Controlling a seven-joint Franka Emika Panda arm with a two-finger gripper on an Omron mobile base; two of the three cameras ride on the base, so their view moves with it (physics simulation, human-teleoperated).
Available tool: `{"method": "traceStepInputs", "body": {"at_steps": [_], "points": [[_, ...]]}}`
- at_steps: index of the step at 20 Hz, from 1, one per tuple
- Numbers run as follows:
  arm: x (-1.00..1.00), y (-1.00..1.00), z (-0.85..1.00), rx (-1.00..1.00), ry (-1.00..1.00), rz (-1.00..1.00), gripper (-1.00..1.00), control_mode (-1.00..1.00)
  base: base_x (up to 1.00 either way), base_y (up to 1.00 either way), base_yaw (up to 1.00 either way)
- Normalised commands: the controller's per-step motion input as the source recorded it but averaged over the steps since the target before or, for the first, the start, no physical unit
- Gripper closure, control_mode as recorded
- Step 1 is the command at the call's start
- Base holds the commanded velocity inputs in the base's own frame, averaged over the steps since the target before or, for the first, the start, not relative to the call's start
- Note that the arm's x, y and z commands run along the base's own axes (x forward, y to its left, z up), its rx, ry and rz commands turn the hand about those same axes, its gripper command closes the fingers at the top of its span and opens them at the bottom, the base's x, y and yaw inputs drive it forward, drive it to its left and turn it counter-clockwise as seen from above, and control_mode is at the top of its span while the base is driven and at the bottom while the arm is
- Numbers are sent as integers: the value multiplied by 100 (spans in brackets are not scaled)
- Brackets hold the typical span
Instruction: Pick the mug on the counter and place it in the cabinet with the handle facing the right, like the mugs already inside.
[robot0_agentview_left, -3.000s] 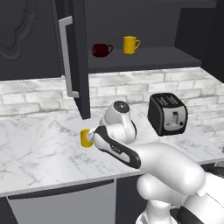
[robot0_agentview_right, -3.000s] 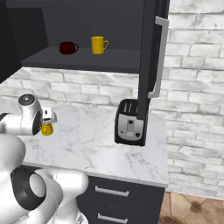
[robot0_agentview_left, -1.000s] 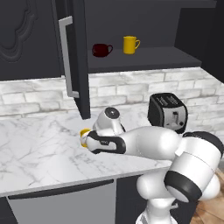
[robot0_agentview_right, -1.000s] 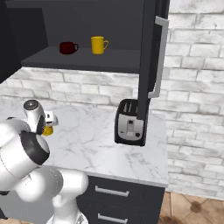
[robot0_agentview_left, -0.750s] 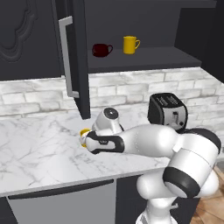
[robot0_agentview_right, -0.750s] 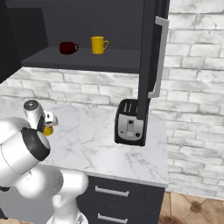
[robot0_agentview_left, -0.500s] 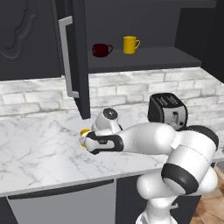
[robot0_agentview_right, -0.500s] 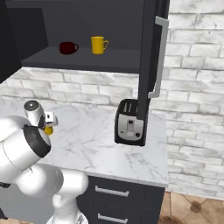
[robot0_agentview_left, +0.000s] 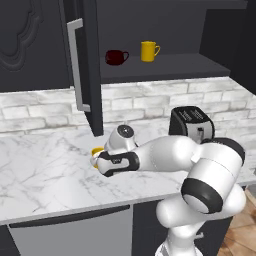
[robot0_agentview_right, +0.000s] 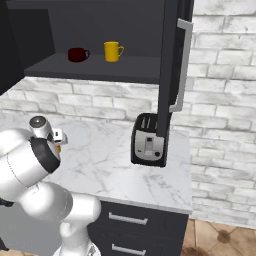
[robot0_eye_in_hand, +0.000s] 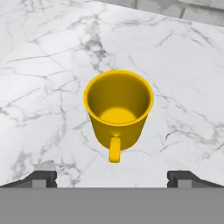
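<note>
Item: small golden-yellow cylindrical mug (robot0_eye_in_hand: 118, 108), upright on white grey-veined marble counter (robot0_eye_in_hand: 52, 65), loop handle (robot0_eye_in_hand: 114, 149) pointing at me. My fingers (robot0_eye_in_hand: 40, 178): spread wide, empty. Risk: closing across the handle could twist or tip the mug.

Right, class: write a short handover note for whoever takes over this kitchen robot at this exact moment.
Gripper: open, empty, above the mug.
Mug: upright on the counter, beyond the fingertips and untouched; its handle points toward the gripper.
Cabinet: door open; red mug and yellow mug on the shelf.
Done: approach.
Left: grasp, lift, set on the shelf, handle to the right.
</note>
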Motion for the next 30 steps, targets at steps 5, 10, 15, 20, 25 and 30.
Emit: {"method": "traceStepInputs", "body": {"at_steps": [5, 10, 15, 20, 25, 30], "points": [[7, 3, -11, 0, 0, 0, -100, -100, 0, 0, 0], [8, 3, -9, 0, 0, 0, -100, -100, 0, 0, 0], [9, 5, -11, 0, 0, 0, -100, -100, 0, 0, 0], [11, 6, -10, 0, 0, 0, -100, -100, 0, 0, 0], [13, 7, -10, 0, 0, 0, -100, -100, 0, 0, 0], [7, 10, -6, 0, 0, 0, 100, -100, 0, 0, 0]]}}
